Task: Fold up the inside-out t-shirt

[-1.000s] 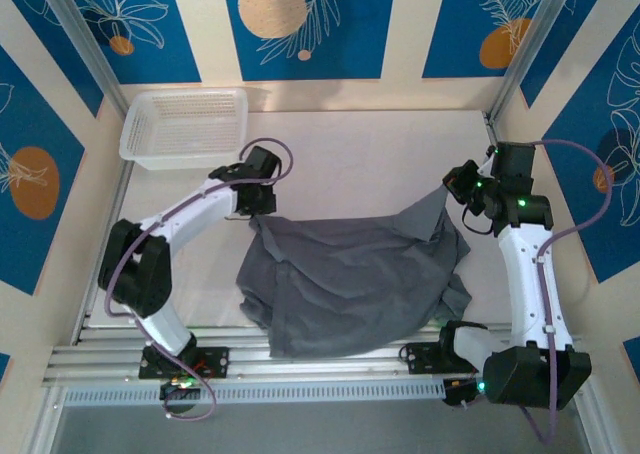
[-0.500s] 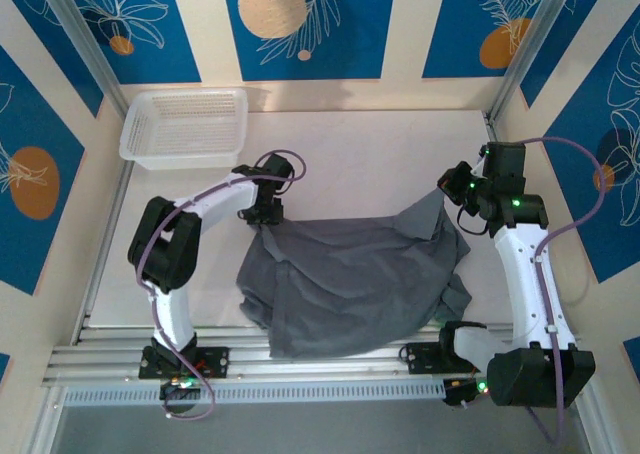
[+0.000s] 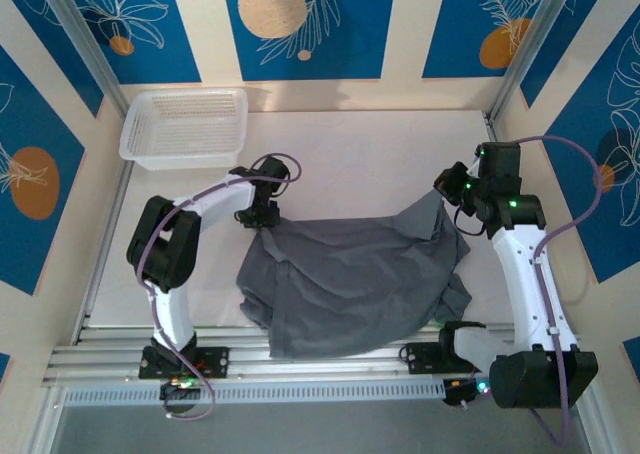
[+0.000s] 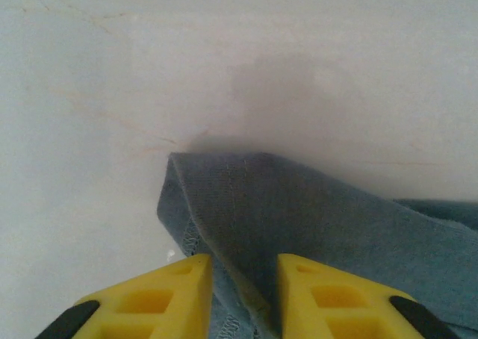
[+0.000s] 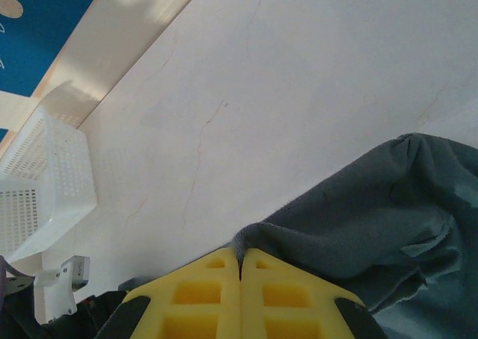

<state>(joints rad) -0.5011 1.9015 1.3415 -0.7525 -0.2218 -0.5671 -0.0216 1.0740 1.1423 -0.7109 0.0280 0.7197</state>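
The inside-out t-shirt (image 3: 350, 279) lies crumpled and dark slate-grey across the near middle of the table. My left gripper (image 3: 262, 217) is low at its far left corner. In the left wrist view the yellow fingers (image 4: 168, 294) straddle a raised fold of the t-shirt (image 4: 299, 212), open with a narrow gap; stitched hem shows beside the left finger. My right gripper (image 3: 445, 189) holds the shirt's far right corner lifted off the table. In the right wrist view that gripper (image 5: 240, 257) is shut, with an edge of the t-shirt (image 5: 373, 227) pinched between its tips.
A white perforated basket (image 3: 185, 126) stands at the back left corner and also shows at the left of the right wrist view as the basket (image 5: 37, 190). Bare white table (image 3: 360, 164) stretches behind the shirt. Metal rails (image 3: 300, 359) run along the near edge.
The left arm swung its elbow in and its gripper came down onto the shirt's corner, its fingers narrowing. The right gripper stayed nearly still with the lifted corner.
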